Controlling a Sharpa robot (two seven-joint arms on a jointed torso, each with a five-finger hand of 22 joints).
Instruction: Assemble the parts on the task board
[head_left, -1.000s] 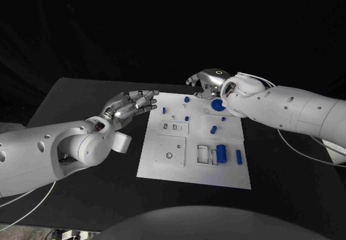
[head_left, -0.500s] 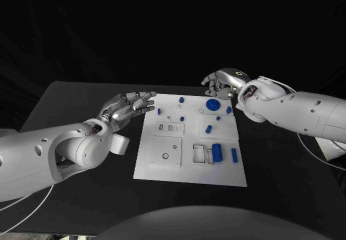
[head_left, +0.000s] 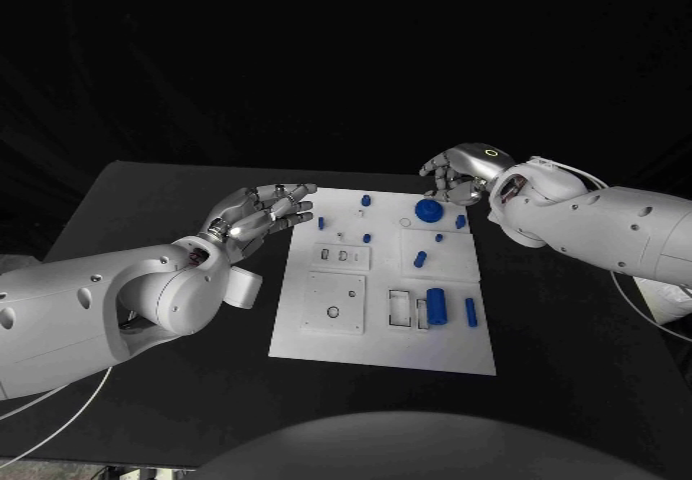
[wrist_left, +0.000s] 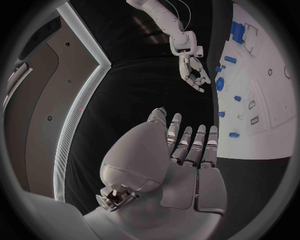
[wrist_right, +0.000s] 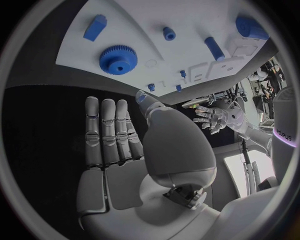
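The right hand (head_left: 459, 168) hangs with fingers apart, holding nothing, just beside the blue gear (head_left: 428, 210) on the white task board (head_left: 378, 330). The left hand (head_left: 260, 214) is spread and empty beside the board's other edge. Small blue pegs (head_left: 365, 201) are easy to make out.

Flat matte black table top (head_left: 159, 200) with a straight far edge and angled corners, extending on all sides beyond the objects resting on it; surface uniformly dark and without visible markings. Black backdrop (head_left: 289, 80) behind the far edge of the table. In the left wrist view, the same black surface (wrist_left: 156, 85) appears as a dark field.
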